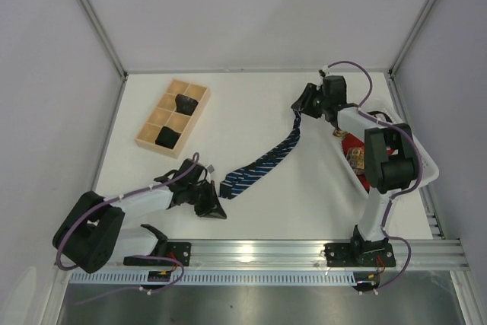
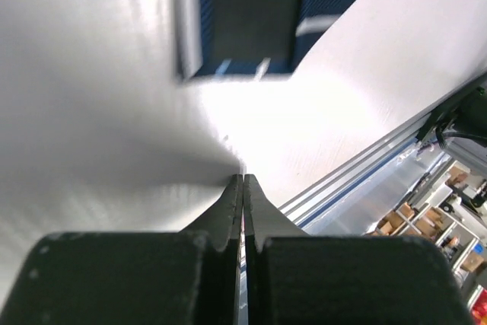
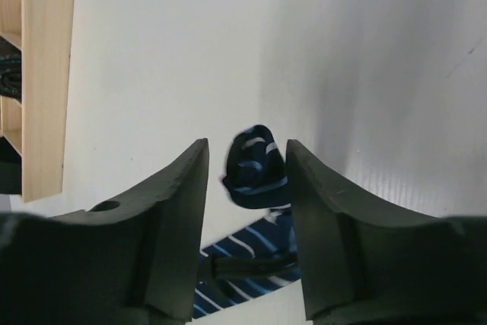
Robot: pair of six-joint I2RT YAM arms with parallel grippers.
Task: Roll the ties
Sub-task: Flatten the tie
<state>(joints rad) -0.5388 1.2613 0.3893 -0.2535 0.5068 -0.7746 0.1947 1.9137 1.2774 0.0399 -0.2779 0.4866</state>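
One loose coil [image 3: 255,167] at the far-right end of the navy tie [image 1: 262,167], lying diagonally across the table [image 1: 251,104], is being straddled, not pinched, by the half-parted right gripper [image 3: 245,150] and may be left to unwind, the shut, empty left gripper [image 2: 243,182] being parked by the near wide end.

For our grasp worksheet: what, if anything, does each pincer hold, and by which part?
Left pincer: shut, empty. Right pincer: open astride the navy striped tie, at its rolled end; no grip.
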